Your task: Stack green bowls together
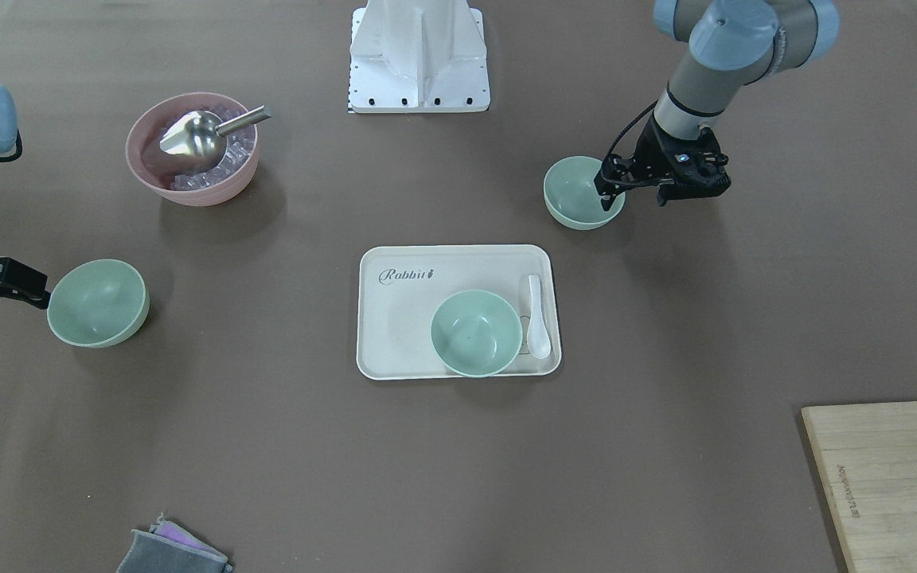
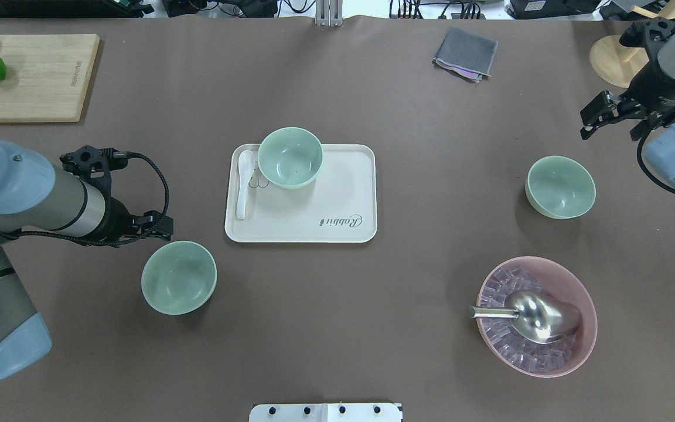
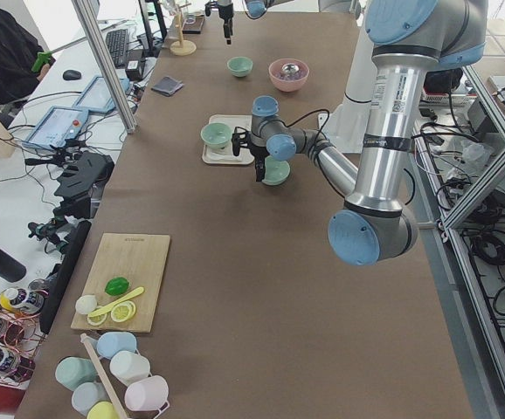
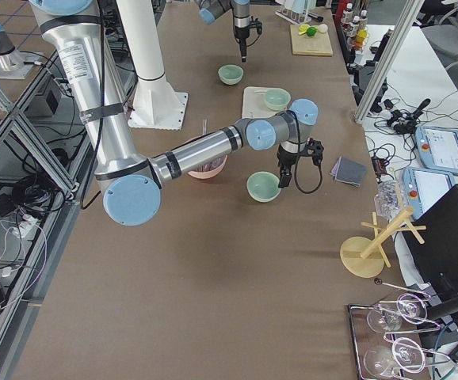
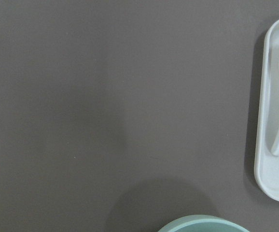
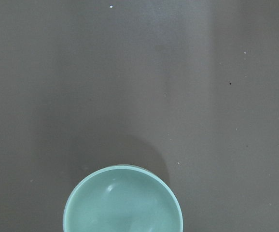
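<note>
Three pale green bowls stand upright and apart. One bowl (image 2: 289, 157) sits on the white tray (image 2: 337, 199). A second bowl (image 2: 179, 276) stands on the table near the robot's left side. My left gripper (image 2: 156, 225) hovers over its far-left rim, open and empty; in the front view (image 1: 635, 199) one finger (image 1: 608, 195) shows over the bowl (image 1: 578, 193). A third bowl (image 2: 560, 186) stands on the right. My right gripper (image 2: 598, 117) is just beyond it, open and empty. Each wrist view shows part of a bowl, no fingers.
A larger pink bowl (image 2: 537, 316) with ice cubes and a metal scoop stands near the robot's right. A white spoon (image 2: 245, 181) lies on the tray. A cutting board (image 2: 33, 76) with fruit, a grey cloth (image 2: 465, 53) and a wooden stand (image 2: 610, 58) line the far edge.
</note>
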`<state>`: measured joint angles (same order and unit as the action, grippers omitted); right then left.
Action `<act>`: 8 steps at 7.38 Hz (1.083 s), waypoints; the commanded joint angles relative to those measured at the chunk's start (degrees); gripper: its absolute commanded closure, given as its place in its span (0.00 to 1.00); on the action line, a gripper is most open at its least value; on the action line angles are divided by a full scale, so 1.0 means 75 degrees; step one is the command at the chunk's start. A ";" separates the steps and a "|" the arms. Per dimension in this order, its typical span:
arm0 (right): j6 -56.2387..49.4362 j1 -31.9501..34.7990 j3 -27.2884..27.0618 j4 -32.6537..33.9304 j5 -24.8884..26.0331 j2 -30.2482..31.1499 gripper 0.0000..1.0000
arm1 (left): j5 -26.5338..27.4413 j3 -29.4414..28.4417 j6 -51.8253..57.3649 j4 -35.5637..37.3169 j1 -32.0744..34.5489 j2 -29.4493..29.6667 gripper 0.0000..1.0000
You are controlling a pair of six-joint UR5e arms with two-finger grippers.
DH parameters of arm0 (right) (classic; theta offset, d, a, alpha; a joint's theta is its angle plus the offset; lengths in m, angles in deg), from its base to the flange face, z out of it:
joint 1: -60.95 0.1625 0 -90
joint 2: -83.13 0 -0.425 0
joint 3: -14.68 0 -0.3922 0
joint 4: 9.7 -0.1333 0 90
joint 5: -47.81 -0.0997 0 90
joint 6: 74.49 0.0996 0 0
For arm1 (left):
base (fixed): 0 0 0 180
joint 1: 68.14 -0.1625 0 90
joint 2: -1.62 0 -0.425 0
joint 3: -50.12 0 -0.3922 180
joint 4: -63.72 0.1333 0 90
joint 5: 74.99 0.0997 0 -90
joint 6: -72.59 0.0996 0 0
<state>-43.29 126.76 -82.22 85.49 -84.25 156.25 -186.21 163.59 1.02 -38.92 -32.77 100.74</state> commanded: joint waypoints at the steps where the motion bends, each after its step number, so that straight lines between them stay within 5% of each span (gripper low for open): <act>1: 0.0000 -0.0021 0.0019 0.0000 -0.0005 -0.0010 0.00 | 0.0087 -0.0106 -0.0043 -0.0049 -0.0251 -0.0021 0.15; 6: 0.0012 -0.0079 0.0030 0.0000 -0.0005 -0.0069 0.00 | 0.0075 -0.0118 -0.0043 -0.0049 -0.0462 -0.0068 0.39; 8: 0.0059 -0.0103 0.0030 0.0012 -0.0005 -0.0080 0.00 | 0.0075 -0.0106 -0.0032 -0.0049 -0.0486 -0.0161 0.41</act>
<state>-43.00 126.15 -82.00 85.55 -84.29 155.70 -185.64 162.72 0.75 -39.29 -36.29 100.06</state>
